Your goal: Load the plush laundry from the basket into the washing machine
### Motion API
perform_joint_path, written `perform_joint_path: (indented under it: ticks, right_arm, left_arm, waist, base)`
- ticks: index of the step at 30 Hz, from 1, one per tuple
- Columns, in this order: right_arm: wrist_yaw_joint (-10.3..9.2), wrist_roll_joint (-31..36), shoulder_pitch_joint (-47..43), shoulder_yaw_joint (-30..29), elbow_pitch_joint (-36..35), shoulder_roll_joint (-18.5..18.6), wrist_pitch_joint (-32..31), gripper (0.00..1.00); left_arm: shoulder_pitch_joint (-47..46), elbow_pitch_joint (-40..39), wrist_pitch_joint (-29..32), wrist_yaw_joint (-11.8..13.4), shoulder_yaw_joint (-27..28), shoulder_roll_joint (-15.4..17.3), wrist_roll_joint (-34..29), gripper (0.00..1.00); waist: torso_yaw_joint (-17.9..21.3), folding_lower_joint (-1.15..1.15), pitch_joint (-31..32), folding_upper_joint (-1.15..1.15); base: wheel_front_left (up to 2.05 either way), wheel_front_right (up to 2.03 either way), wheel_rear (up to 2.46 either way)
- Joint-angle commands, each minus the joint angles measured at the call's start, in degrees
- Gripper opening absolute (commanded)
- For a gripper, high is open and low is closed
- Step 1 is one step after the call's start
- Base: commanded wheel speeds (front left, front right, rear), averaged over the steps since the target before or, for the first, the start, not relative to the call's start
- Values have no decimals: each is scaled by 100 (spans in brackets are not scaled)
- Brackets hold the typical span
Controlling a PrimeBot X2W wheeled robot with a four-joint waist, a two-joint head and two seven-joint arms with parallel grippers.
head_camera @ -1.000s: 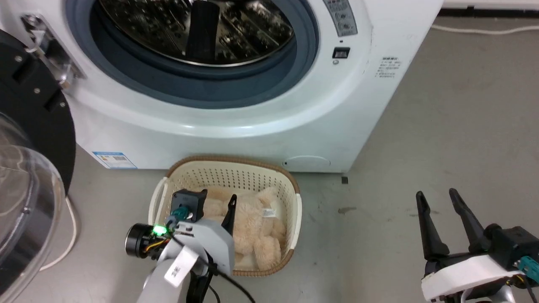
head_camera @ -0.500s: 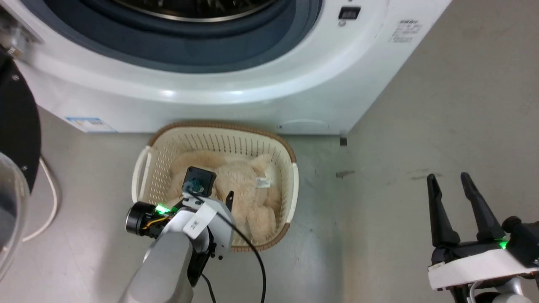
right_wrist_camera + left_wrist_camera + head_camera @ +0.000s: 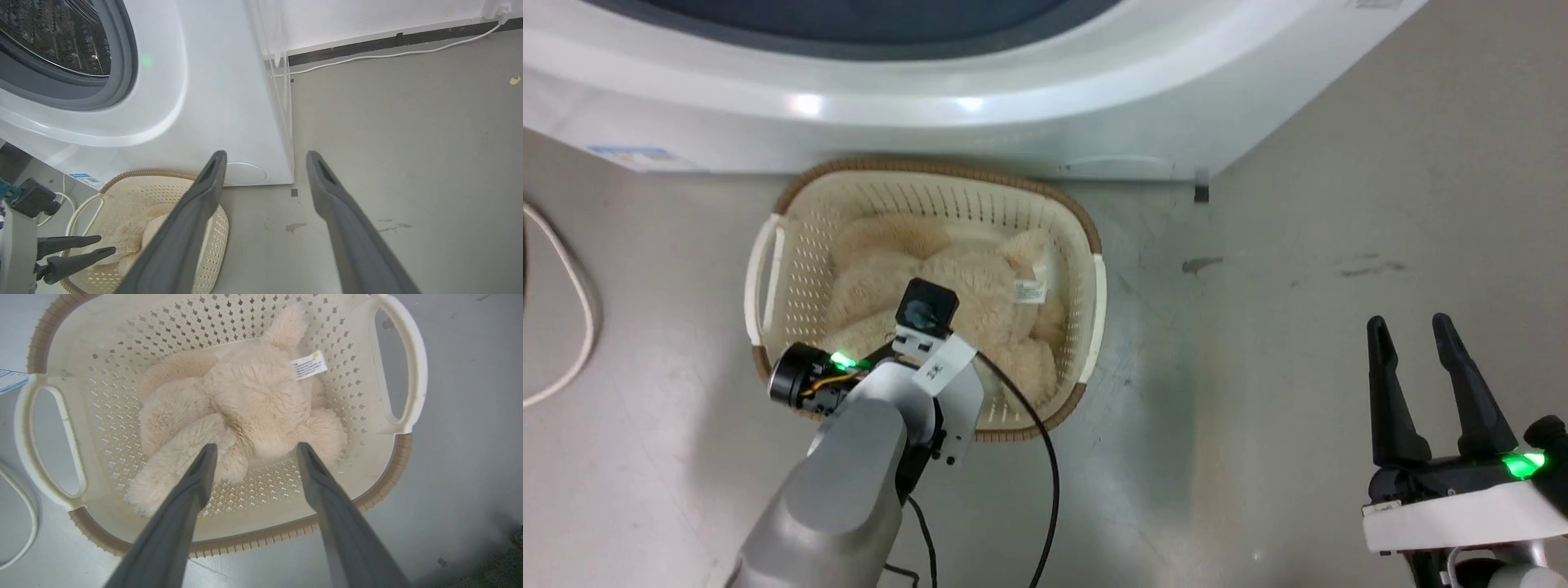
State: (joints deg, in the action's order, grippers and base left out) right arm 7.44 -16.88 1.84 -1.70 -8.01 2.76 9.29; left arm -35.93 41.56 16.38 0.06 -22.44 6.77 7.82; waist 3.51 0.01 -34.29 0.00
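The beige plush laundry [image 3: 253, 396] lies in the oval cream basket [image 3: 245, 543], its white tag [image 3: 309, 364] facing up. My left gripper [image 3: 256, 446] is open above the basket, tips spread over the bundle's near lumps with nothing between them. In the head view the left wrist hides those fingers over the plush laundry [image 3: 1001, 282] in the basket [image 3: 1086, 229]. The washing machine [image 3: 931, 122] stands just behind it, its drum [image 3: 61, 36] uncovered. My right gripper [image 3: 1409, 321] is open over bare floor to the right. The right wrist view shows the left gripper [image 3: 107, 243] over the plush laundry [image 3: 130, 237].
A white cable [image 3: 572, 327] loops on the floor left of the basket. Another cable [image 3: 388, 53] runs along the wall behind the washer. A dark stain [image 3: 1201, 264] marks the grey floor between basket and right gripper. The left arm's black cable [image 3: 1045, 457] hangs beside the basket's near rim.
The head camera has tilted down, so the washer's opening has slid out of the top. My left gripper has sunk lower into the basket toward the plush. The right gripper stays open.
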Motion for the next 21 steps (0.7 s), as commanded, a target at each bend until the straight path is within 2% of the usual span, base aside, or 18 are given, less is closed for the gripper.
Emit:
perform_joint_path:
  ticks: [1, 16, 21]
  right_arm:
    - [3, -93, 103, 10, -64, 7, 65, 100]
    - [4, -488, 185, 231, -314, 9, 245, 100]
    - [4, -645, 235, 305, -362, 9, 304, 100]
  left_arm:
    - [-224, 171, 78, 49, -117, 60, 33, 100]
    - [-1333, 887, 385, 338, -846, 425, -131, 100]
    - [-1661, 1159, 671, 355, -1031, 526, -85, 100]
  waist:
    - [0, -1, -195, 0]
    - [81, -1, -1040, 0]
    - [128, -1, -1288, 0]
  base:
    - [0, 0, 0]
    - [0, 0, 0]
    - [0, 0, 0]
